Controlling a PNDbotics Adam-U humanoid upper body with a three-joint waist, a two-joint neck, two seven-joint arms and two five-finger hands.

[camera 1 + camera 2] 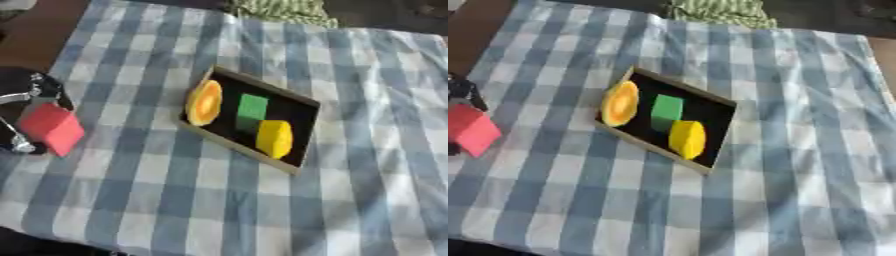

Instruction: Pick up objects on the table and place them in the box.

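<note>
**Three pieces in the box, a fourth held at the left edge**

One blue-and-white checked cloth [367, 150] covers the table and fills most of both views; a green striped fabric [284, 11] lies bunched at its far edge. Near the middle of the cloth sits the box [302, 102], a shallow rectangular tray with a pale wooden rim and a black floor, set askew to the checks. Inside it, at the end nearest the robot's left, an orange disc-shaped piece [205, 102] leans on edge against the rim. A green block [253, 106] stands in the middle of the floor, apart from the orange piece, and a yellow rounded piece [275, 138] lies just beside it toward the near right corner, close enough that contact cannot be judged.

At the far left of the left eye view the left hand [26, 97] comes in, black with silver parts, its fingers closed round a red block [52, 128], which is held tilted over the left margin of the cloth, well apart from the box. The right hand appears in neither view
</note>
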